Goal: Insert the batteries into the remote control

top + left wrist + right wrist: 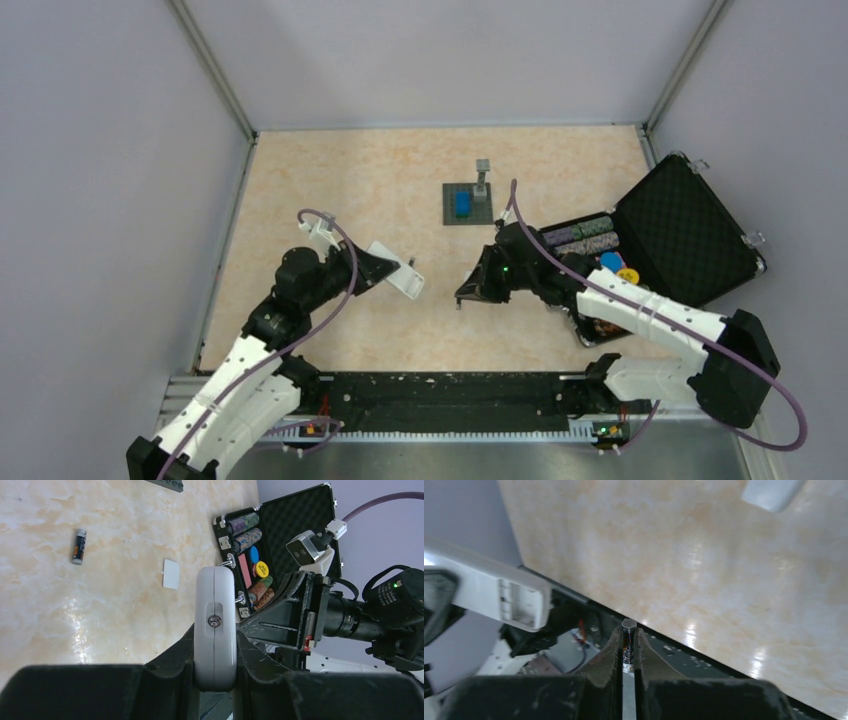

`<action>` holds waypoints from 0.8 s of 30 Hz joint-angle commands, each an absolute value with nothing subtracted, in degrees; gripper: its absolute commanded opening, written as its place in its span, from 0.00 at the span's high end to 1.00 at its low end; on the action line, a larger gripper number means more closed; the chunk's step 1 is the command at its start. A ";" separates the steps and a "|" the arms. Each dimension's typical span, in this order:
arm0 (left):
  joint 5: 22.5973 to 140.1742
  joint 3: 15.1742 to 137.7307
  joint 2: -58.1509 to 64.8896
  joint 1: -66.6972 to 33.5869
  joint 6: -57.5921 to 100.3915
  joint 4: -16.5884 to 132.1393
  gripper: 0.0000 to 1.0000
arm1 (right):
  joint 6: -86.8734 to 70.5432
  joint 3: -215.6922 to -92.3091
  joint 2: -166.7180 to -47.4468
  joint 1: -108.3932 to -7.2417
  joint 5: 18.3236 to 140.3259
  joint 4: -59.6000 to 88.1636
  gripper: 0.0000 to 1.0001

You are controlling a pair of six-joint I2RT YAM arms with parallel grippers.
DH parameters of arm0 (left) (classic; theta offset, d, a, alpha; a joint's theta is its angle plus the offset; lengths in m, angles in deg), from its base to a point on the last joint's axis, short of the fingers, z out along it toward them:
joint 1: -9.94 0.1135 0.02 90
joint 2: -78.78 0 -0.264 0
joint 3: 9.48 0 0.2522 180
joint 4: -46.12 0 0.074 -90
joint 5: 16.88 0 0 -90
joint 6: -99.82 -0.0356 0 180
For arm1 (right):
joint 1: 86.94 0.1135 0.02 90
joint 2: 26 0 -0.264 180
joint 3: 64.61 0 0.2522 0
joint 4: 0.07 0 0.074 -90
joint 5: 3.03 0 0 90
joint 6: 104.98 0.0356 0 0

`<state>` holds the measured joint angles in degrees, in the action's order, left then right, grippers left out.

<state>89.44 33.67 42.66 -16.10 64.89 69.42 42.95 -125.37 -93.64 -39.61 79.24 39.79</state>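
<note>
My left gripper (385, 270) is shut on the white remote control (403, 278) and holds it above the table. In the left wrist view the remote (215, 625) stands edge-on between the jaws. In the right wrist view the remote (499, 592) is at the left, with its open battery compartment showing. My right gripper (468, 296) is shut on one battery (628, 642), a dark slim cylinder upright between the fingers, a short way right of the remote. The second battery (78, 546) lies on the table. A small white cover (171, 574) lies flat near it.
A grey square plate with a blue block (467, 203) sits at the back centre. An open black case (680, 230) with poker chips (590, 238) lies at the right, under my right arm. The black rail (440, 395) runs along the near edge.
</note>
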 commanded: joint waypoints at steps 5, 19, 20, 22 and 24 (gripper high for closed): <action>93.67 33.03 40.48 -16.34 64.10 54.89 1.00 | 66.32 -125.56 -91.80 -39.48 70.00 23.62 1.00; 92.20 34.08 39.03 -16.97 55.64 57.81 1.00 | 74.41 -128.55 -98.67 -34.45 71.81 17.07 1.00; 92.15 34.16 39.07 -16.95 55.53 57.93 1.00 | 74.93 -128.67 -99.21 -34.11 71.83 16.93 1.00; 92.03 34.16 39.14 -17.00 55.31 58.30 1.00 | 76.04 -128.64 -100.01 -33.41 72.23 16.33 1.00; 91.93 34.17 39.45 -16.95 55.04 59.04 1.00 | 76.78 -128.68 -100.22 -33.00 73.59 16.50 0.99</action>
<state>92.72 32.60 38.77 -16.78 57.15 60.41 73.97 -125.37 -99.63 -34.30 71.96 19.40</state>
